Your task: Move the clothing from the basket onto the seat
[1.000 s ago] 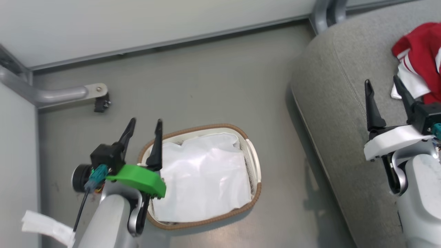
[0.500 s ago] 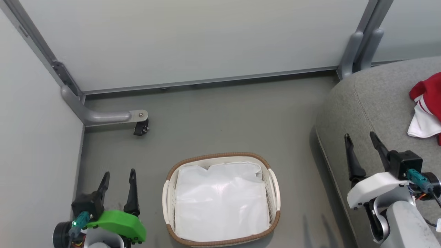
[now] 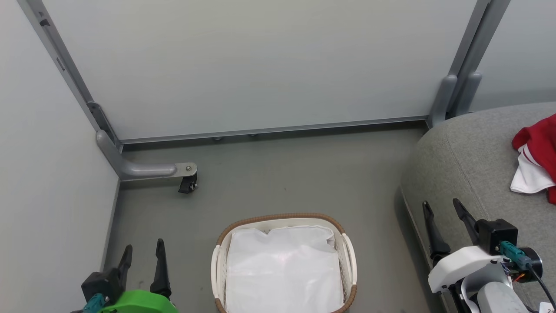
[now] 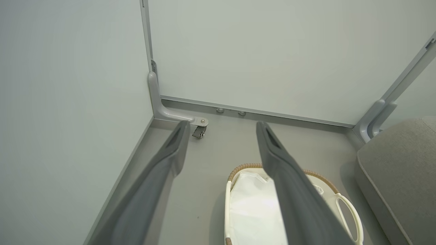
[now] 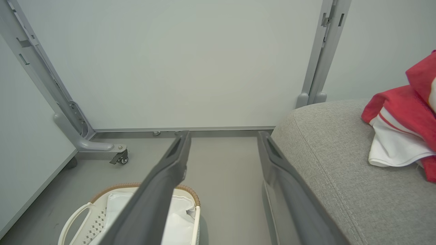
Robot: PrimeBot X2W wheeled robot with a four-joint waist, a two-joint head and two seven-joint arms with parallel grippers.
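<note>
The basket (image 3: 282, 216) is an oval of cream-white plastic with a brown woven rim, looped side handles and perforated walls. It stands on the floor (image 3: 282, 174), a smooth, dull grey-green sheet with a few small dark marks. A white liner (image 3: 282, 269), slightly glossy and creased, covers the basket's inside.

Right of the basket rises the seat (image 3: 469, 165), a big grey cushion of coarse woven fabric with a rounded corner and a stitched seam. The clothing (image 3: 536, 143) lies on the seat, well to the right of the basket. It is soft bright red cloth in a rumpled heap, with white stripes and a white inner layer folded out beneath.

The left claw (image 3: 144, 244) hangs left of the basket above the floor, its two long dark tapered fingers parted by a clear gap and holding nothing. Its base is a glossy green shell (image 3: 139, 302). The right claw (image 3: 441, 202) hangs right of the basket over the seat's edge, fingers likewise apart and empty, on a white shell (image 3: 456, 265).

Beyond the basket stand pale matt wall panels (image 3: 260, 65) in grey metal frames. Beyond it to the left, a curved metal foot carries a small black caster (image 3: 187, 186).
</note>
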